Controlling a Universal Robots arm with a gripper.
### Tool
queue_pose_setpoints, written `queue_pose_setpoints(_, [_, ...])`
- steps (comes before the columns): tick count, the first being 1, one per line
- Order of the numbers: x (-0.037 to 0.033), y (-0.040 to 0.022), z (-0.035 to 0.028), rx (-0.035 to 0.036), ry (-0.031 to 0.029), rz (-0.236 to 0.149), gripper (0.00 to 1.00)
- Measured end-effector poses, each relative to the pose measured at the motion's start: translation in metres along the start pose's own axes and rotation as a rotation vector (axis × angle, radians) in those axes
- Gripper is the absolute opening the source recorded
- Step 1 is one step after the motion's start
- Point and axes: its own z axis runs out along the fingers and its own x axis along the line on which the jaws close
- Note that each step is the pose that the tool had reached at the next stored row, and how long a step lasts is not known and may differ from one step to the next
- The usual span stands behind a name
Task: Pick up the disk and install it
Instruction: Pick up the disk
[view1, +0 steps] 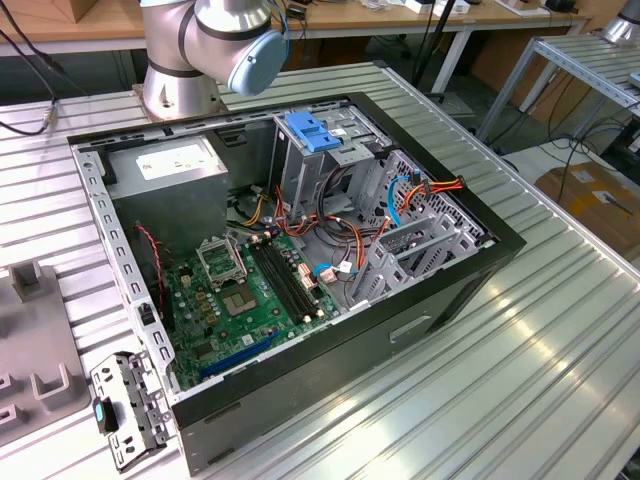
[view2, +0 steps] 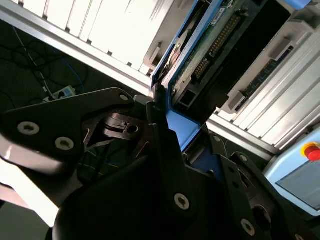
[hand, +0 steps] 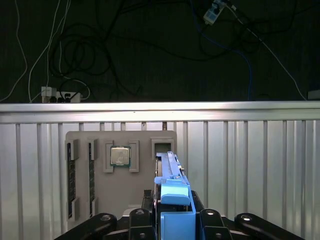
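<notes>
My gripper (hand: 172, 212) is shut on the disk (hand: 170, 172), which stands edge-on between the black fingers (hand: 145, 202) in a blue plastic frame. In the second wrist view the disk (view2: 215, 45) shows its green circuit-board side with the blue frame along its edge, and the gripper (view2: 180, 131) clamps its lower end. It hangs in the air above a grey holder plate (hand: 145, 137). The open computer case (view1: 480, 270) lies on the table in the exterior view, with a drive cage topped by a blue latch (view1: 315, 135).
The arm's base (view1: 185, 70) stands behind the case. The holder plate carries a processor chip (hand: 120, 156) and memory sticks (hand: 71, 175). The case holds a grey power supply (view1: 165, 160) and a motherboard (view1: 250, 300). A metal bracket (view1: 125, 405) lies on the ribbed table (view1: 520, 380).
</notes>
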Motion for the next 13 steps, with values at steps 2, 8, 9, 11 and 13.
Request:
queue_pose_setpoints(2, [0.0000, 0.0000, -0.0008, 0.0000, -0.0001, 0.000, 0.37])
queue_pose_setpoints(8, [-0.0001, 0.0000, -0.0049, 0.0000, 0.0000, 0.000, 0.37])
queue_pose_setpoints(9, [-0.0001, 0.0000, -0.0054, -0.0001, 0.0000, 0.000, 0.37])
queue_pose_setpoints(11, [-0.0001, 0.0000, -0.0065, -0.0001, 0.0000, 0.000, 0.37])
queue_pose_setpoints(13, [-0.0001, 0.0000, -0.0072, -0.0001, 0.0000, 0.000, 0.37])
